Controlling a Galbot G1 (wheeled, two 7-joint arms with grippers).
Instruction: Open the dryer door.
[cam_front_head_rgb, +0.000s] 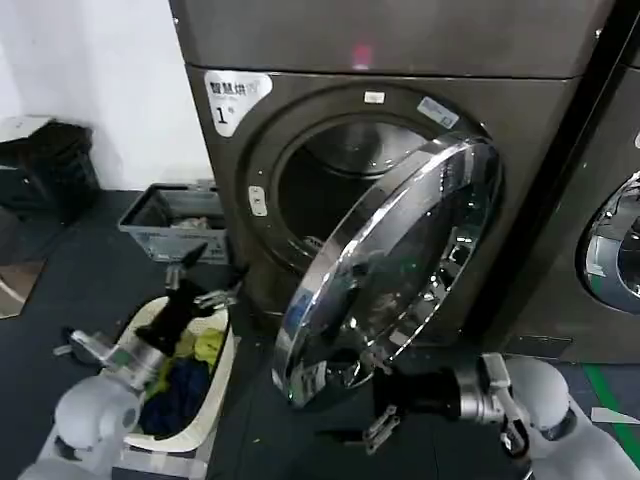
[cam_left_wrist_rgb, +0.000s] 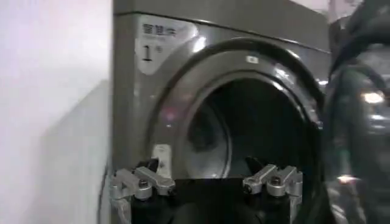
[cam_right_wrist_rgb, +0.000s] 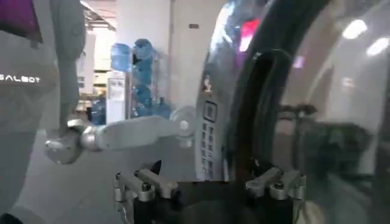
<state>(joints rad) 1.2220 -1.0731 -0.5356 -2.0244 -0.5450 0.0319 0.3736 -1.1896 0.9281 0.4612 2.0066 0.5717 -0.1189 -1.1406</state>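
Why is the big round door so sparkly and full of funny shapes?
In the head view, the dryer door's chrome rim mirrors the room in bright streaks. In the right wrist view, its curved surface bends reflections of ceiling lights and the robot's arm. In the left wrist view, light glares on its dark glass.

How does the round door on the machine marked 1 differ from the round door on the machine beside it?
The dryer door stands swung open, baring the drum; the neighbouring door sits shut against its machine. The dryer door shows whole, while the neighbouring door is cut off at the head view's edge. Both have shiny chrome rims around dark glass.
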